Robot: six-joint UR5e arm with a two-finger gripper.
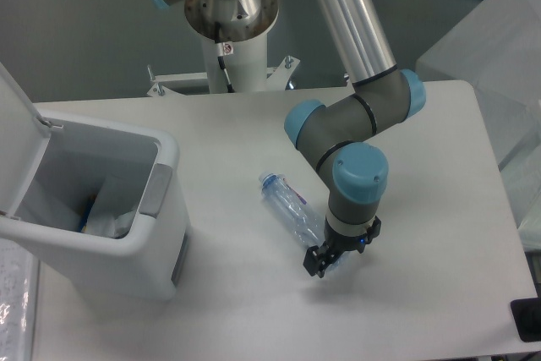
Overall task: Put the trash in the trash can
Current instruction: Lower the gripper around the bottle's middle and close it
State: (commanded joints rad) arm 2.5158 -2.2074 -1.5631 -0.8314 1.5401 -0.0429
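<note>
The trash is a clear, crushed plastic bottle lying on the white table, with its blue-ringed neck pointing up-left. My gripper points down over the bottle's lower-right base end. Its dark fingers straddle that end and look open, and the base itself is mostly hidden behind them. The trash can is a white bin with a grey panel, standing at the left with its lid swung up and open. Some white and blue rubbish lies inside it.
The table's front edge runs well below the gripper, at the bottom of the view. The arm's base post stands at the back centre. Crumpled clear plastic sheeting hangs at the right edge, and a small black object sits at the bottom right.
</note>
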